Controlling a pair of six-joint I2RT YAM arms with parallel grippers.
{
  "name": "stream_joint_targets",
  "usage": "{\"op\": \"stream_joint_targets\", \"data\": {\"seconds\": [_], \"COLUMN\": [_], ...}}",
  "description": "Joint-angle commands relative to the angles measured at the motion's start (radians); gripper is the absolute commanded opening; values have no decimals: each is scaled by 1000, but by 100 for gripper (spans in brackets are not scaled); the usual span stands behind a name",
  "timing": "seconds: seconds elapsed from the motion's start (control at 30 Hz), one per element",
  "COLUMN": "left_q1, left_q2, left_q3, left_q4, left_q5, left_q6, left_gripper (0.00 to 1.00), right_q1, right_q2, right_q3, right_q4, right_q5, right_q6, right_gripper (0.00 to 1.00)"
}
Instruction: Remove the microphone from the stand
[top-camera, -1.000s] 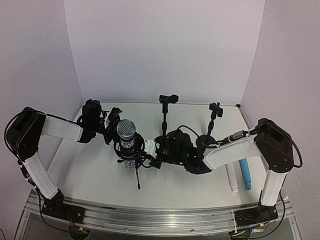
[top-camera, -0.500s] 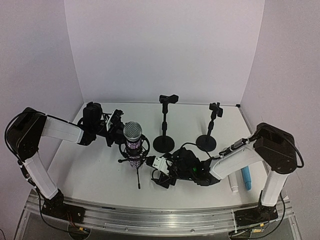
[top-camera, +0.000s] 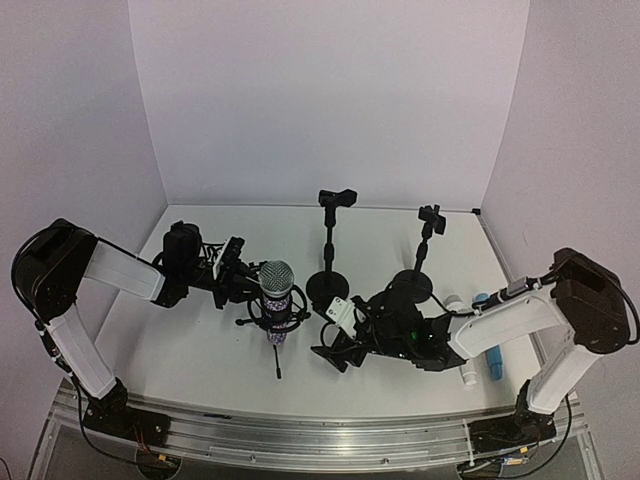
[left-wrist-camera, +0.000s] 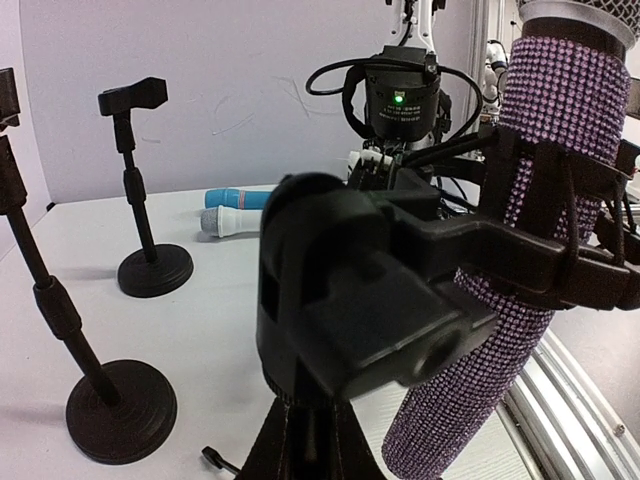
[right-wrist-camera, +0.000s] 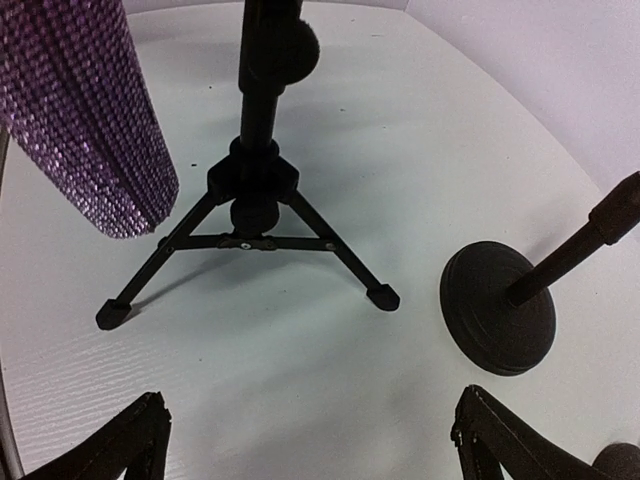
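A purple sparkly microphone (top-camera: 276, 312) with a silver mesh head sits in the black clip of a small tripod stand (top-camera: 275, 345). It tilts, its lower end hanging above the table. My left gripper (top-camera: 238, 276) is shut on the stand's black swivel block (left-wrist-camera: 350, 290), just left of the microphone (left-wrist-camera: 520, 260). My right gripper (top-camera: 327, 337) stands open to the right of the stand, apart from it and with nothing between its fingers. From the right wrist, the microphone's lower end (right-wrist-camera: 95, 130) hangs at upper left, with the tripod legs (right-wrist-camera: 255, 235) beyond my open gripper (right-wrist-camera: 315, 440).
Two bare stands on round bases (top-camera: 328, 287) (top-camera: 412, 285) stand behind my right gripper; one base (right-wrist-camera: 497, 305) lies close to its right finger. A blue microphone (top-camera: 491, 358) and a white one (top-camera: 464, 366) lie at the right, partly behind the right arm.
My right gripper has opened and drawn back to the right, away from the microphone. The left gripper has lowered the stand's top and the microphone a little.
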Motion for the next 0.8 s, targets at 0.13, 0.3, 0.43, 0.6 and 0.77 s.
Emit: {"op": "stream_joint_targets", "data": {"seconds": [0.13, 0.3, 0.43, 0.6, 0.77], "left_q1": [-3, -3, -3, -3, -3], "left_q2": [35, 27, 26, 22, 17], "left_q3": [-26, -38, -41, -45, -57], "left_q4": [-137, -94, -59, -44, -43], "left_q5": [-91, -126, -169, -184, -197], "left_q6": [-35, -87, -117, -126, -138], "left_gripper": [5, 4, 3, 3, 3], "right_q1": [5, 7, 41, 76, 77], "right_q2": [-238, -427, -416, -300, -200], "right_q3": [35, 159, 283, 339, 354], "right_q4": [-223, -443, -480, -347, -227], "right_q5": [-4, -41, -67, -72, -68], "right_q6": [143, 255, 252, 168, 139], "right_gripper": [97, 97, 97, 98, 98]}}
